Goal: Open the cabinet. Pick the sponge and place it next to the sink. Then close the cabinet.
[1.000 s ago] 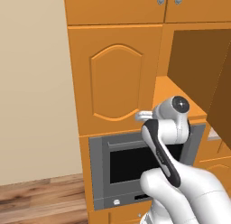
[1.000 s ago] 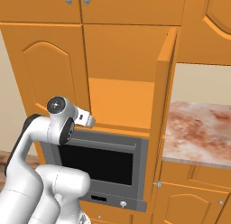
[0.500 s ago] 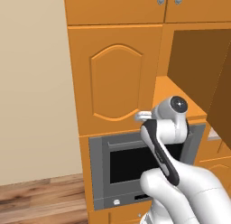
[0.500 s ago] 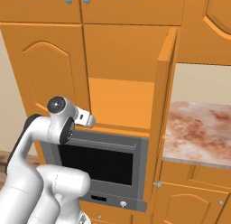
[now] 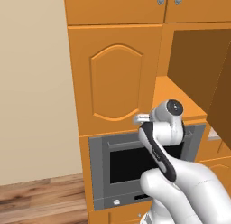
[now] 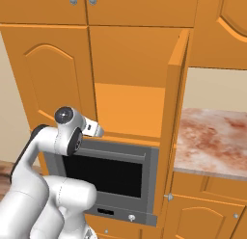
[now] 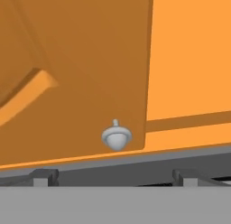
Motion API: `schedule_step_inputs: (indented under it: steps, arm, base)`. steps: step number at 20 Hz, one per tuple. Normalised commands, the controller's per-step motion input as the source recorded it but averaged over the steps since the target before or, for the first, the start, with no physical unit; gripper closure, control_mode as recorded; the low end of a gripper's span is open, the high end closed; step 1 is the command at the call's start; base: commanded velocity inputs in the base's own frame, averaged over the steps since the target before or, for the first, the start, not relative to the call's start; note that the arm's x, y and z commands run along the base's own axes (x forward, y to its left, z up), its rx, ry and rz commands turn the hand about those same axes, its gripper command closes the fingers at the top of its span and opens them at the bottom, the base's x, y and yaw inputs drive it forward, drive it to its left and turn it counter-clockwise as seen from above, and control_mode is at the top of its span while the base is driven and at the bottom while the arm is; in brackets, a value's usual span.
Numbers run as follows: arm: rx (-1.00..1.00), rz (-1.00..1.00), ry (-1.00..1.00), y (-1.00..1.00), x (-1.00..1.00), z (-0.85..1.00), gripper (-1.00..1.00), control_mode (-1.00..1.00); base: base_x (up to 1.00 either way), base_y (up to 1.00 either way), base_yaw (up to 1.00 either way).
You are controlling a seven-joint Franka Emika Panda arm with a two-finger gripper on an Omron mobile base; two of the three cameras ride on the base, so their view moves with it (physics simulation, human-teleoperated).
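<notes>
**Right door open, left door shut, jaws wide and empty**

Far left in the left base view: beige wall point(image 5: 31, 96) over a wood floor point(image 5: 40, 198). Next, the cabinet point(image 5: 115, 78), tall and upright, long axis vertical, facing out toward the robot. Left door point(image 5: 116, 81) shut, arched panel flat to the front. Right door point(image 6: 174, 112) swung out edge-on toward the robot, hinged on its right side, standing between the open compartment and the marbled counter point(image 6: 212, 137). Inside, a bare orange shelf point(image 6: 128, 108). No sponge to be made out anywhere.

Below the cabinet, the grey oven point(image 6: 116, 173). Above, shorter doors with round knobs point(image 5: 161, 0).

Gripper point(image 7: 115, 175) level with the lower edge of the left door, aimed at its small silver knob point(image 7: 117, 137), close but apart from it. Finger tips point(image 7: 44, 175) spread as wide as possible, clasping nothing.

Far right: lower cupboard doors point(image 6: 202, 219) under the counter.
</notes>
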Motion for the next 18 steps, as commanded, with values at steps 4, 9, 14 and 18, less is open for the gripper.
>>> schedule_step_inputs:
  steps: [4, 9, 14, 18]
  arm:
    - [0.00, 0.00, 0.00, 0.00, 0.06, -0.16, -1.00, -1.00]
    - [0.00, 0.00, -0.02, 0.00, 0.15, 0.07, -1.00, -1.00]
    - [0.00, 0.00, -0.03, 0.00, 0.29, 0.20, -1.00, -1.00]
    - [0.00, 0.00, 0.00, 0.00, 0.32, 0.02, -1.00, -1.00]
  base:
    - [0.00, 0.00, 0.00]
    - [0.00, 0.00, 0.00]
    - [0.00, 0.00, 0.00]
    - [0.00, 0.00, 0.00]
